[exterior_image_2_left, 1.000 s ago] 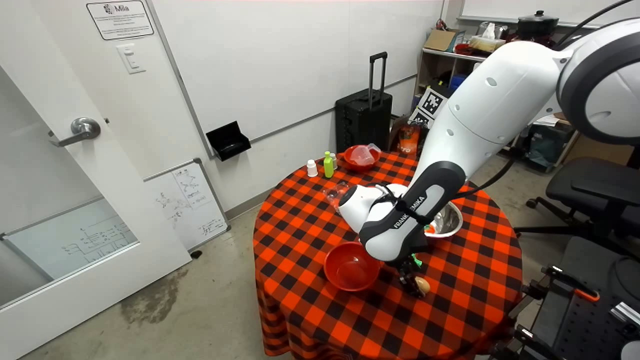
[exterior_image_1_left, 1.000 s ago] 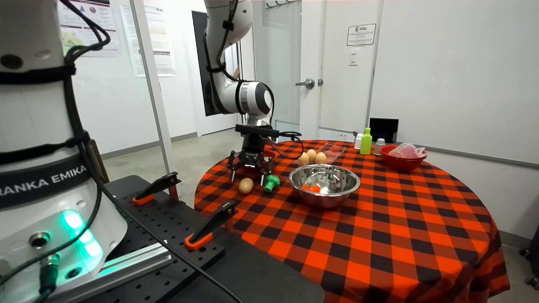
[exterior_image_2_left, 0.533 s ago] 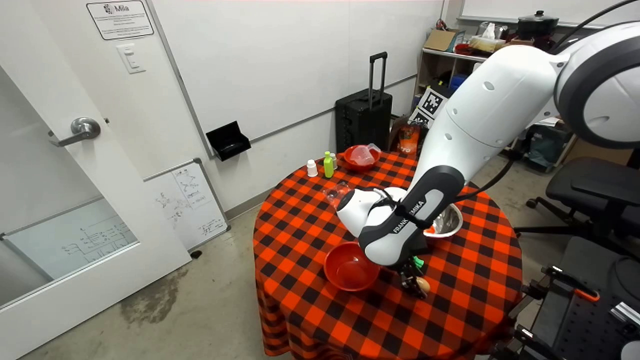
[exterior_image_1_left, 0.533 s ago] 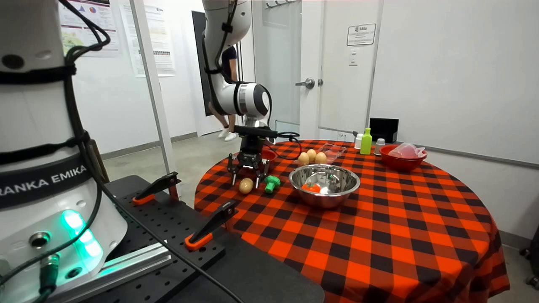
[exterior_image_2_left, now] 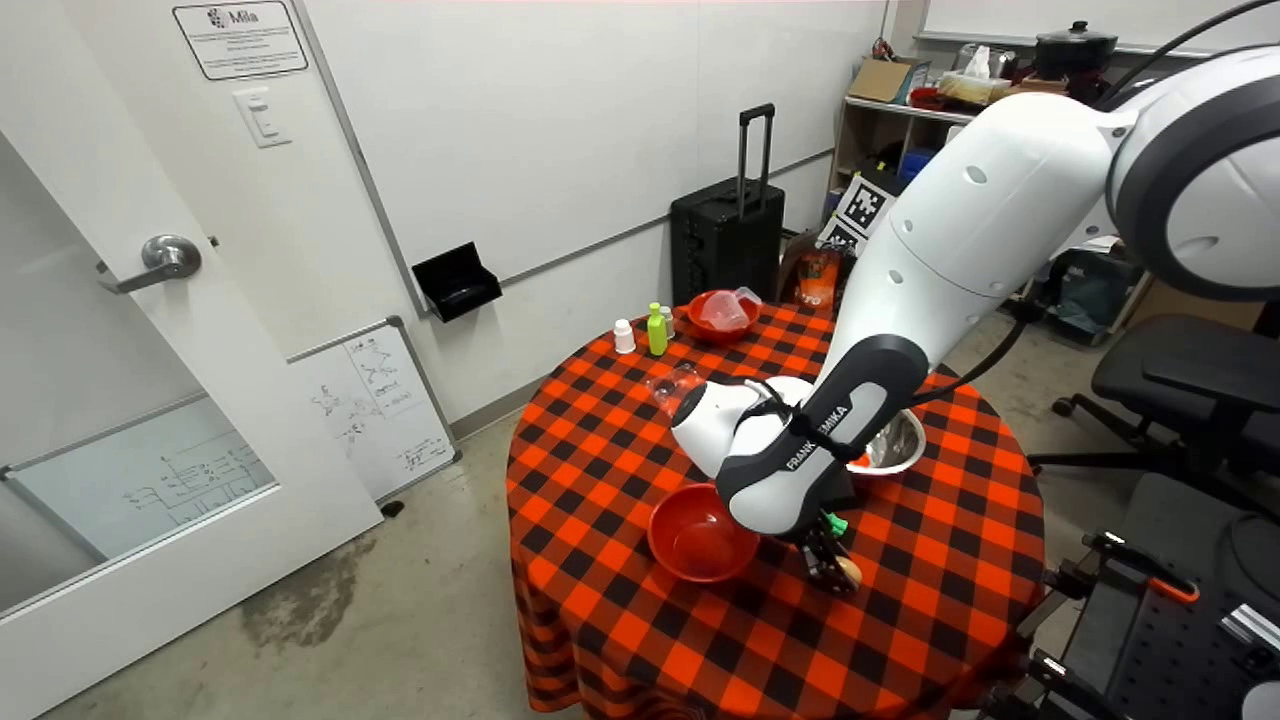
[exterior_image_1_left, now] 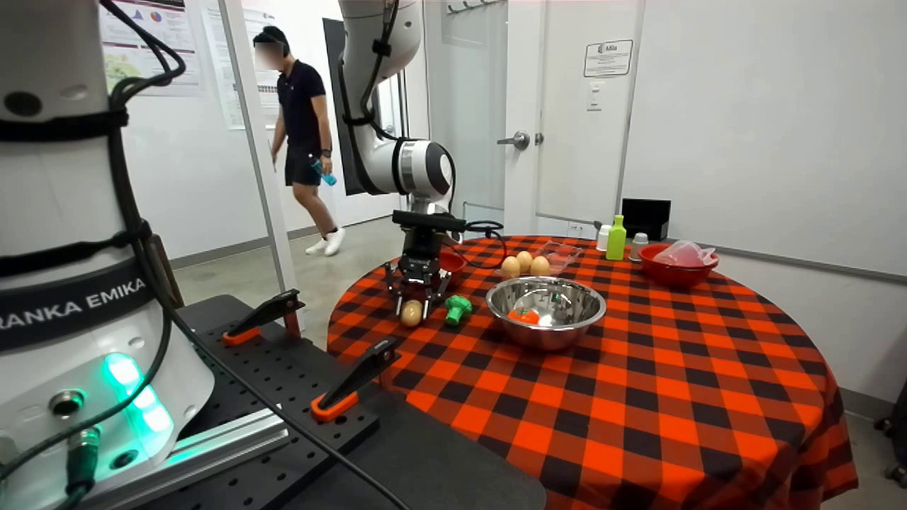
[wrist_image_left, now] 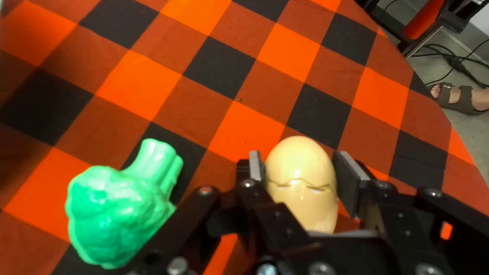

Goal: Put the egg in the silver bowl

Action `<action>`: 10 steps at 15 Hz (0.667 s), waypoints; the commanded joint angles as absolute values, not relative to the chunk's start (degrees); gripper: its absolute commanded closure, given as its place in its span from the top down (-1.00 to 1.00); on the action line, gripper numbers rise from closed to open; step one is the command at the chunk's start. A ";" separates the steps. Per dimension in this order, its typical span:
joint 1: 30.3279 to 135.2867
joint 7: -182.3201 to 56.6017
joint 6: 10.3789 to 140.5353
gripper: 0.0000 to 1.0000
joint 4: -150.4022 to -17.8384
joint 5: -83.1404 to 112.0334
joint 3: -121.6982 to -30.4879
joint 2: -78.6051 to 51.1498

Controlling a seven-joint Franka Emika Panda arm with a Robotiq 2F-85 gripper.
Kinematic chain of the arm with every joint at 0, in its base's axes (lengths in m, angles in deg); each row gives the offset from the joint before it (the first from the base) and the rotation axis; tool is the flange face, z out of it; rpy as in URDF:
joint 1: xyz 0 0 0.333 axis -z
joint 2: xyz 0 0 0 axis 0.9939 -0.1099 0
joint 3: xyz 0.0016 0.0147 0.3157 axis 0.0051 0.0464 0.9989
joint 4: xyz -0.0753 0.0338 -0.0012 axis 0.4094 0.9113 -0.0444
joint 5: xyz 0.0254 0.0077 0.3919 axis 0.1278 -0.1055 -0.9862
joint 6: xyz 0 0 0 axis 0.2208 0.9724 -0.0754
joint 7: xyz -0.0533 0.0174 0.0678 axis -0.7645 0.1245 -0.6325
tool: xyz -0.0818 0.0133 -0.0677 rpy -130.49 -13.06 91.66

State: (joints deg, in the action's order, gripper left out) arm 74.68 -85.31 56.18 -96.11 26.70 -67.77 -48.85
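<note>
Egg point(wrist_image_left: 301, 183) sits on the table point(exterior_image_1_left: 638, 397) toward the robot-side edge, between the pads point(wrist_image_left: 255, 166) of the gripper point(wrist_image_left: 302, 173); they pinch it. Off-centre pressure might roll it toward that edge. The wrist view hides its near end; in an exterior view the arm point(exterior_image_2_left: 960, 230) covers part of the silver bowl point(exterior_image_2_left: 897, 440).

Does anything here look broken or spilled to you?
Two things: in the wrist view, the egg between the robot fingers has a jagged line across it, like a crack, though I see nothing leaking. In an exterior view, a dark patch stains the floor by the door; whether it's wet, I can't tell.
</note>
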 commanded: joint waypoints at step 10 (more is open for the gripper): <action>80.04 -86.76 53.55 -0.54 -99.29 25.72 -67.03 -39.97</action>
State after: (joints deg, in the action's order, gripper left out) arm 77.99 -85.55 54.99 -95.92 26.55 -67.77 -45.75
